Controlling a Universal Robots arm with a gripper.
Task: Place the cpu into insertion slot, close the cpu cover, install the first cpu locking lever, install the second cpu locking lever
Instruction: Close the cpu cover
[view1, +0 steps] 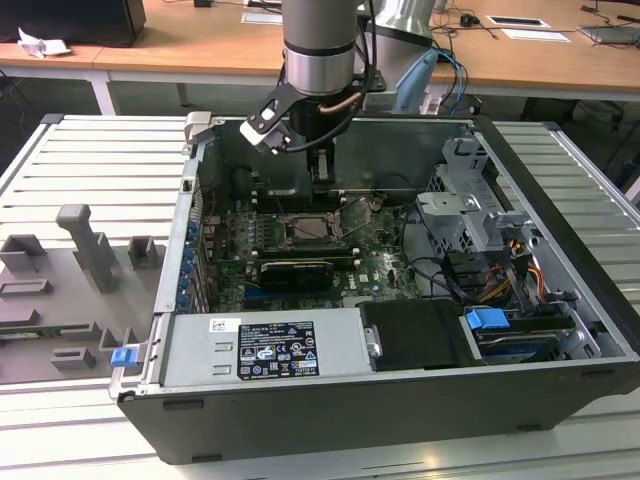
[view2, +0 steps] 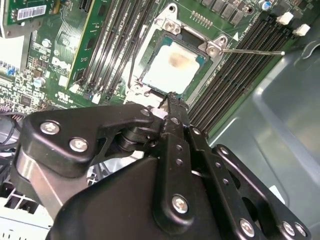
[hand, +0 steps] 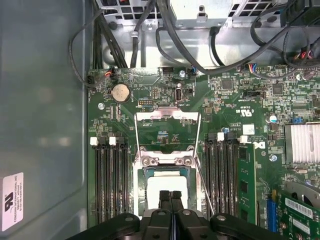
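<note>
I see my end effector (hand: 170, 196) clenched with nothing in it, its two fingers pressed together right over the cpu (hand: 167, 182). The cpu lies flat in its slot on the green board (hand: 150, 95). The cpu cover (hand: 167, 115) is flipped open, lying back past the slot

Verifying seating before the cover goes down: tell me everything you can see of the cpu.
The cpu is a flat square chip with a pale silvery-grey metal top, marked by a faint brownish smudge near its middle. It lies flat in the socket on the green motherboard. Nothing covers it: the cpu cover is swung open. The end effector, shut, sits by one edge of the chip; contact cannot be told.
</note>
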